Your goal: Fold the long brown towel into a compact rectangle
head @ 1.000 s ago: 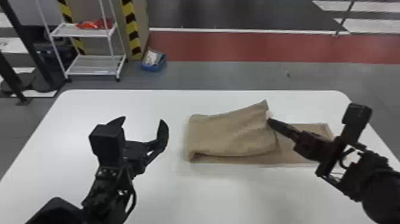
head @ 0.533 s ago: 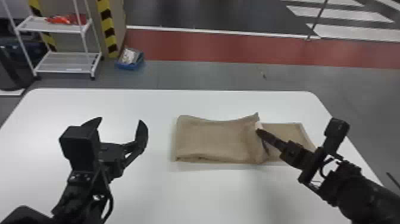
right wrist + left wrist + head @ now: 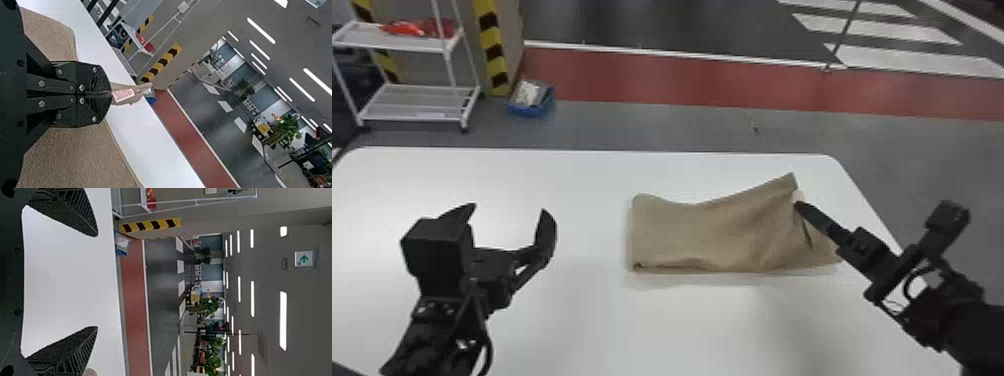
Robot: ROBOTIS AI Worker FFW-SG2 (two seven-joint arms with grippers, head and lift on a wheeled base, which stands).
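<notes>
Towel of brown cloth [image 3: 707, 232], clenched in right black end effector [image 3: 798, 205], now hides more of its lower layer [image 3: 825, 248]; fold seems nearly finished.

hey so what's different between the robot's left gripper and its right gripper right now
The left gripper is open and empty, its fingers spread wide, while the right gripper is shut on the towel. The left gripper is off to the towel's left, touching none of it; the right gripper is at the towel's right part. Both are black, with two fingers.
</notes>
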